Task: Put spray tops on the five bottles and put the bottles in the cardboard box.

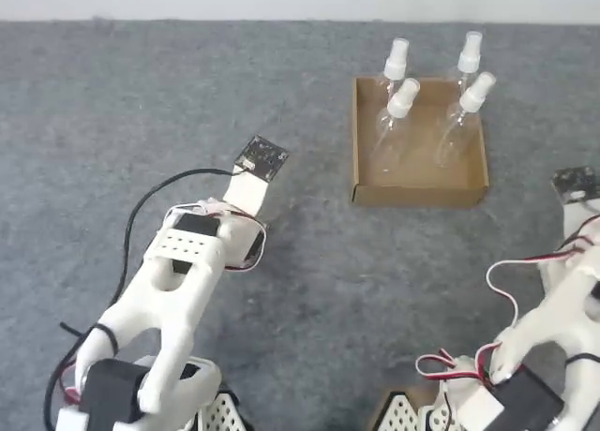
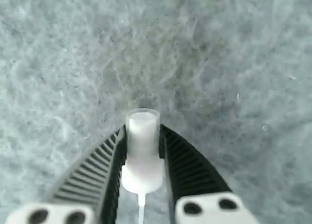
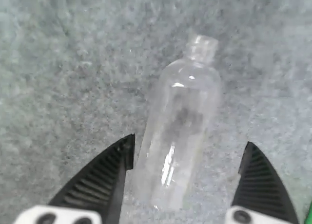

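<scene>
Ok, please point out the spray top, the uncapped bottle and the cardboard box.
spray top [image 2: 142, 151], left wrist view, on its white body.
uncapped bottle [image 3: 180, 131], right wrist view, on its clear side.
cardboard box [image 1: 419, 196], high view, on its near wall.

A grey carpet-like surface [image 1: 187, 103] covers the table, with a pale wall [image 1: 281, 0] behind.

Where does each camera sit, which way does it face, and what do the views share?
High view: fixed above, looking down on the grey mat and the cardboard box with four capped bottles; one arm lower left, another lower right.
Left wrist view: on the wrist, facing down the left gripper, shut on a spray top.
Right wrist view: on the wrist, facing down the open right gripper, either side of an uncapped bottle.
Shared: all three show the grey mat.
</scene>
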